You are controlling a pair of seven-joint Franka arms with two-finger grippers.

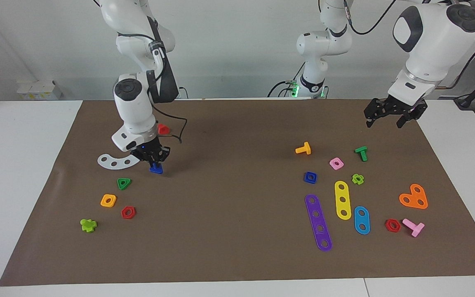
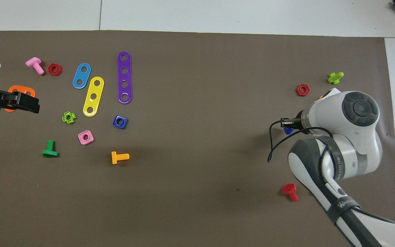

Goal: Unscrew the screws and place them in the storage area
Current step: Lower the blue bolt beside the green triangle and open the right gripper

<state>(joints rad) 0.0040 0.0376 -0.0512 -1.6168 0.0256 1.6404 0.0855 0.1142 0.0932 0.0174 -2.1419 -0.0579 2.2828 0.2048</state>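
Right end effector (image 1: 154,159) gripping blue screw (image 1: 156,168), low over mat (image 1: 237,123)

White curved plate (image 1: 116,161) partly under right arm; blue screw (image 2: 288,130) mostly hidden

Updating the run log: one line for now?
right gripper: shut on dark-blue triangular-head plastic screw, beside white curved plate | left gripper: waiting, raised
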